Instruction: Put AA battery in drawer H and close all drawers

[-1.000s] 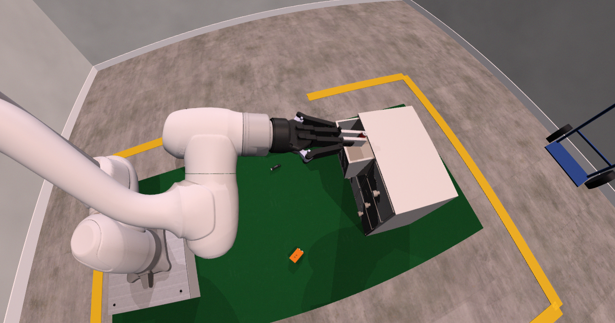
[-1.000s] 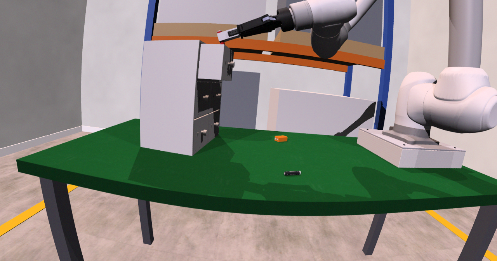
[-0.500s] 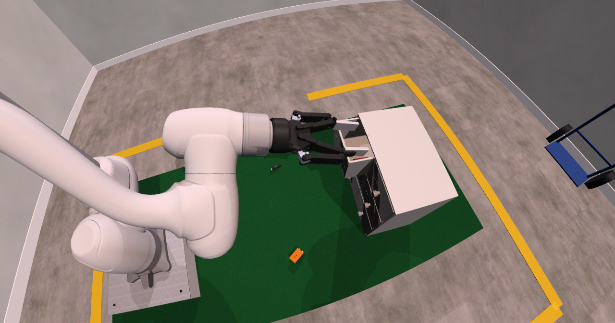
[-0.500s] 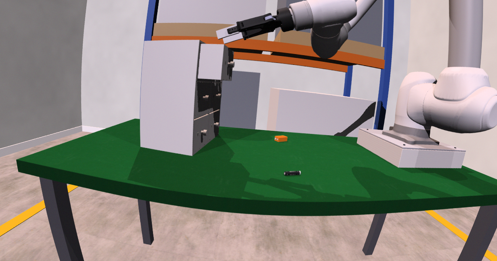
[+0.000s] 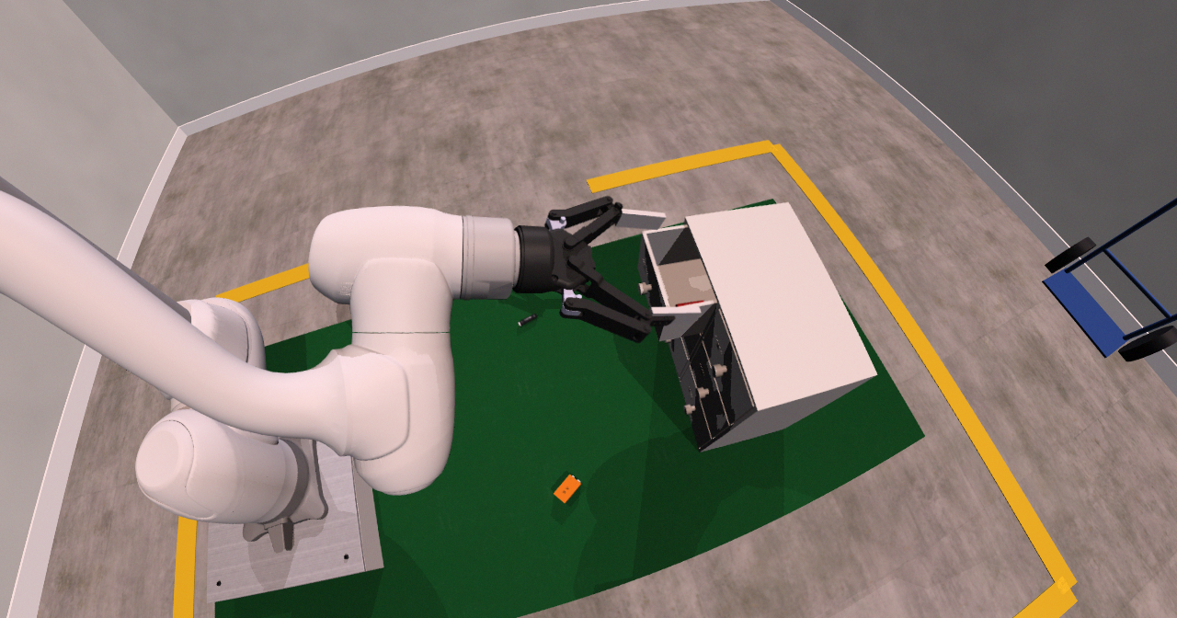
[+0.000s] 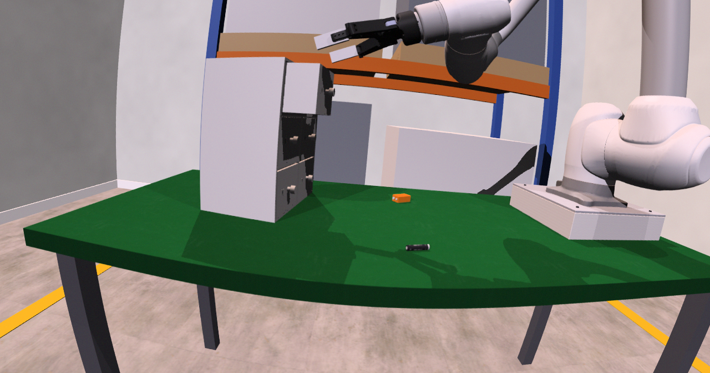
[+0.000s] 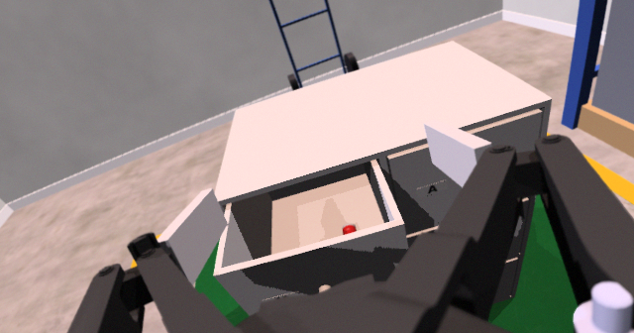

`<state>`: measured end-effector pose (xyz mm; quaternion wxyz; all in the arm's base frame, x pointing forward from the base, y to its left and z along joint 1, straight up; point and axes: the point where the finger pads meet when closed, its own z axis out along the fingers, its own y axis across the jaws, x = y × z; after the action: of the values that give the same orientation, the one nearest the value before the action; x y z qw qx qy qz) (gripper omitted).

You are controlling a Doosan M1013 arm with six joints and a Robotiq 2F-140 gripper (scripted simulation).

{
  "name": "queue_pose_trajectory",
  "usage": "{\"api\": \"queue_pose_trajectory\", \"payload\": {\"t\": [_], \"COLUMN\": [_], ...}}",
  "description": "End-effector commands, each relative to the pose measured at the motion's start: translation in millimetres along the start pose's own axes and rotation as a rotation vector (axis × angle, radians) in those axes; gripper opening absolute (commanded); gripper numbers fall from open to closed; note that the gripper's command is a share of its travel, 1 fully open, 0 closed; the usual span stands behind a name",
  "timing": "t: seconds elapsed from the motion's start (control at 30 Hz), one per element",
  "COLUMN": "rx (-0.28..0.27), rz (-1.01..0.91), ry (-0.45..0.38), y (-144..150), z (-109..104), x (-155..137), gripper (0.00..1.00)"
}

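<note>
"Two light pads point(image 5: 642, 218) point(image 6: 343, 53) point(image 7: 190, 234) are on the gripper point(image 5: 670, 268) point(image 6: 327, 49) point(image 7: 322, 194). How do they stand?"

"Wide apart, with nothing between them. They hang above the front of the small chest point(image 5: 782, 302) point(image 6: 241, 137) point(image 7: 376, 115)."

"And the chest, please?"

"It stands upright. At its top row, one open drawer point(image 5: 681, 277) point(image 6: 302, 87) point(image 7: 307, 249) sticks out from the front. Its letter I cannot read. Drawer A point(image 5: 737, 383) point(image 7: 411, 186), beside it, looks pushed in."

"Where is the AA battery, then?"

"I take the red cylinder point(image 5: 691, 303) point(image 7: 350, 229) for it. It is inside the open drawer, near the front wall, on the side toward drawer A. The wrist view shows only its rounded end; the front wall hides the rest."

"What is farther from the chest?"

"On the green table point(image 5: 526, 417) point(image 6: 347, 291) point(image 7: 530, 274), in front of the chest, lie a black cylinder point(image 5: 527, 319) point(image 6: 417, 247) and an orange block point(image 5: 566, 488) point(image 6: 401, 198), well apart from each other. Past them, the arm's base point(image 5: 279, 573) point(image 6: 620, 224) faces the chest."

"And in the background?"

"Behind the chest, off the table, a blue hand truck point(image 5: 1084, 315) point(image 7: 304, 18) is near the wall. To one side of the chest there is a storage rack point(image 6: 536, 90) point(image 7: 581, 51), with blue posts and orange beams."
</note>
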<state>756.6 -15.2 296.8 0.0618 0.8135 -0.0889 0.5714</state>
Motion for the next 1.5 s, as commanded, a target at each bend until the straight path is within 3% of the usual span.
{"api": "queue_pose_trajectory", "payload": {"t": [0.0, 0.2, 0.53, 0.6, 1.1, 1.47], "rx": [0.0, 0.0, 0.0, 0.0, 0.0, 0.0], "rz": [0.0, 0.0, 0.0, 0.0, 0.0, 0.0], "ry": [0.0, 0.0, 0.0, 0.0, 0.0, 0.0], "y": [0, 0, 0, 0, 0, 0], "z": [-3, -16, -65, -65, -144, -164], "x": [-1, -5, -20, -20, -43, -49], "gripper": [1.0, 1.0, 1.0, 1.0, 1.0, 1.0]}}
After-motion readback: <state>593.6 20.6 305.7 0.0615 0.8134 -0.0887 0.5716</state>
